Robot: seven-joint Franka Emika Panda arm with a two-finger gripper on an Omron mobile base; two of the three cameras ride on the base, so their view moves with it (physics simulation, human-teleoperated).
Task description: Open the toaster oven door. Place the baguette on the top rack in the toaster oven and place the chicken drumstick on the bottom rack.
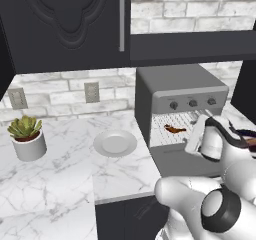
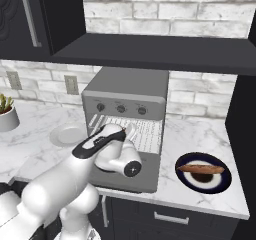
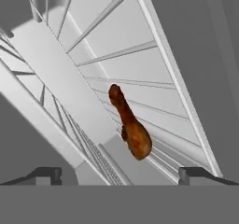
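Note:
The grey toaster oven [image 1: 175, 79] [image 2: 130, 84] stands on the marble counter with its door [image 1: 175, 161] [image 2: 142, 176] dropped flat in front. The chicken drumstick [image 1: 175, 129] [image 3: 130, 127] lies on a wire rack inside the oven; which level, I cannot tell. My gripper [image 3: 119, 174] [image 1: 199, 126] [image 2: 131, 130] hovers at the oven mouth just short of the drumstick. It is open, with nothing between its fingers. The reddish-brown baguette [image 2: 201, 169] rests on a dark plate [image 2: 220, 183] to the right of the oven.
An empty white plate [image 1: 115, 143] [image 2: 67, 134] sits left of the oven. Further left is a potted succulent [image 1: 27, 136] [image 2: 6, 111]. A dark shelf and cabinets [image 1: 65, 24] hang low over the oven. The counter edge [image 2: 200, 204] runs close in front.

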